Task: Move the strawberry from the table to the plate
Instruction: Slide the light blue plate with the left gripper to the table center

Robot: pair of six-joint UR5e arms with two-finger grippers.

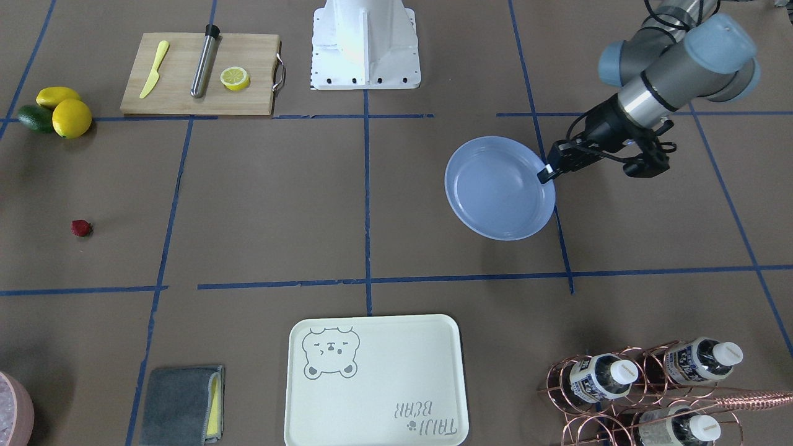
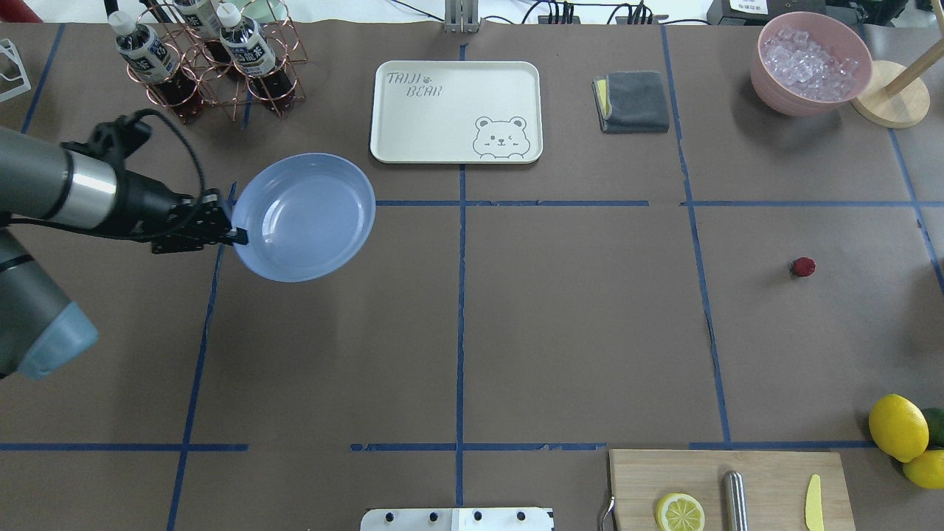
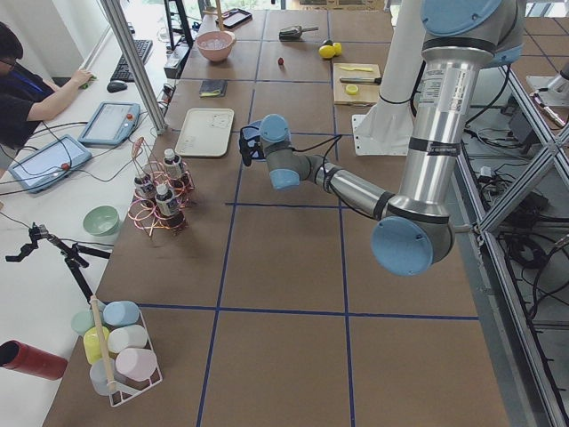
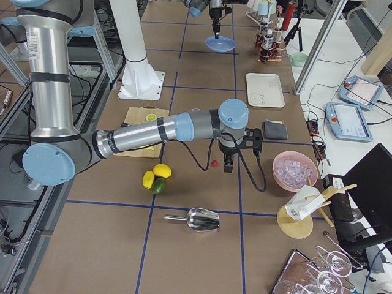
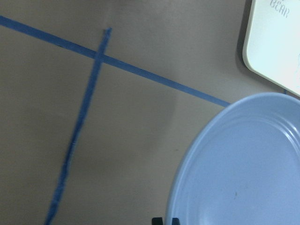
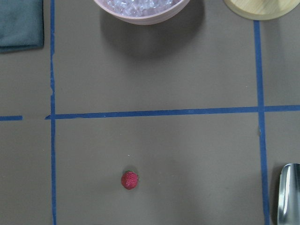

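The left arm [image 2: 44, 195] is stretched in from the left edge of the overhead view, and the left hand [image 2: 240, 236] is closed on the rim of the plate [image 2: 310, 221]. In the right side view, the right arm [image 4: 153, 131] is extended across mid-frame, with the right hand [image 4: 228, 168] pointed downward. Its fingers are wide open.

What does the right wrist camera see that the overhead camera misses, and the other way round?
Only the right wrist view shows a metal scoop at its edge. Only the overhead view shows the plate, held at its rim by the left gripper, and the tray. Both show the strawberry lying on the table, the ice bowl and the grey cloth.
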